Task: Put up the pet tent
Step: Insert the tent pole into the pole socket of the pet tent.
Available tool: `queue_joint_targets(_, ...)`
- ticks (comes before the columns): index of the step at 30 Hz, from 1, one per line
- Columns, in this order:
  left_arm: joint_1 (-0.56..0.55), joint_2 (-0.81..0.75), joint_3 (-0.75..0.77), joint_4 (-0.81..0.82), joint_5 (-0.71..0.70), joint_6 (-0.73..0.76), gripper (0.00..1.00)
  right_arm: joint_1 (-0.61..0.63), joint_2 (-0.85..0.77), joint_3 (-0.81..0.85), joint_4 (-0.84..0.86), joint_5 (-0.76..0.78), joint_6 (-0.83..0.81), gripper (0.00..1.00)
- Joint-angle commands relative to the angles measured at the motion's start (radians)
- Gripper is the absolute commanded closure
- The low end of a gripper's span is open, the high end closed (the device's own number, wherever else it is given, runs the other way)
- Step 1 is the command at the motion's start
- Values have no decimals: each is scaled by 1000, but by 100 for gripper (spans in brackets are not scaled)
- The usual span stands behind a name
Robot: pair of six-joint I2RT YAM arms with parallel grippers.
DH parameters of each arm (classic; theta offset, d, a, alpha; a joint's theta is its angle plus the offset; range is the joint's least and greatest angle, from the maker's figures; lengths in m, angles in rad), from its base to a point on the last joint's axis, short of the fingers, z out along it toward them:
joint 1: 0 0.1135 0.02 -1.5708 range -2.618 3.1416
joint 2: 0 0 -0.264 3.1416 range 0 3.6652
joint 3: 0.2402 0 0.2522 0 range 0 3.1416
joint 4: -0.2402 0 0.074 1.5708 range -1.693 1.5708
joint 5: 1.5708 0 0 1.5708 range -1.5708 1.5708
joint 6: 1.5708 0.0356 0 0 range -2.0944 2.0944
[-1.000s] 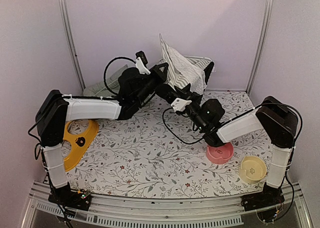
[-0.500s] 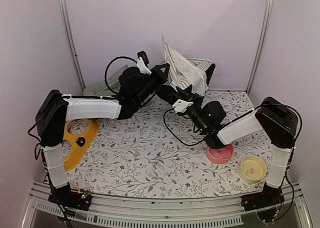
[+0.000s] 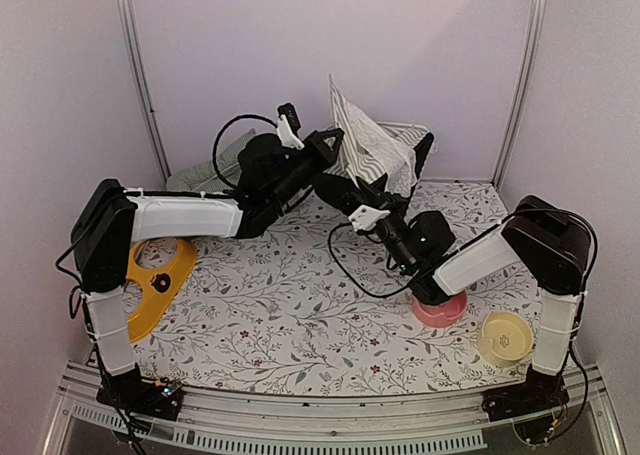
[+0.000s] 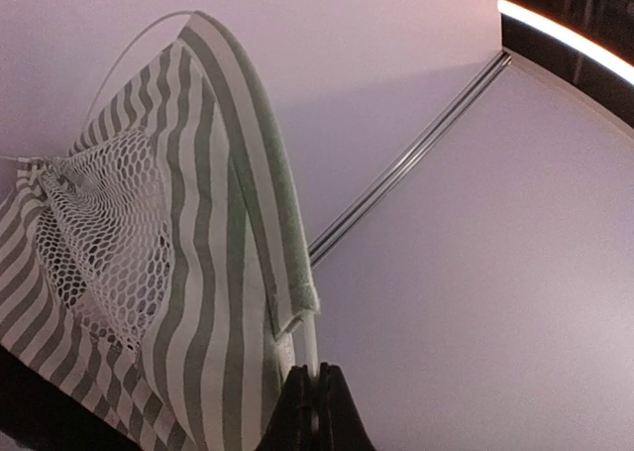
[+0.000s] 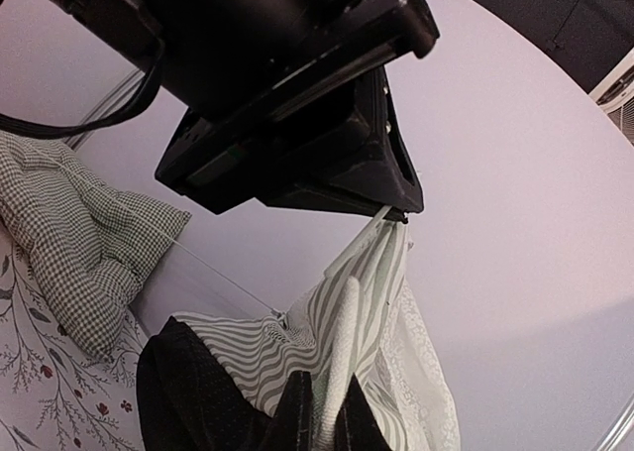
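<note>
The pet tent, striped green and white with mesh panels, hangs crumpled above the back of the table, one corner pointing up. My left gripper is shut on a thin white pole where it leaves the tent's edge sleeve. Just below it, my right gripper is shut on a pale fabric fold of the tent. The right wrist view shows the left gripper as a black block above, meeting the tent at its top corner.
A green checked cushion lies at the back left, also in the right wrist view. A yellow bowl stand sits at the left. A pink bowl and a cream bowl stand at the right front.
Both grippers and the tent have shifted a little to the right, and the tent's raised corner has moved with them. Both grips are unchanged.
</note>
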Motion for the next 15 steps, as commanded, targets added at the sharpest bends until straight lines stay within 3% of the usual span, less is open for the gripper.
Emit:
queue_joint_targets(1, 114, -52, 29, 235, -142, -23, 100, 58, 54, -58, -16, -72, 40, 100)
queue_joint_targets(15, 126, -16, 42, 254, -116, -55, 100, 53, 84, -50, -22, -102, 121, 100)
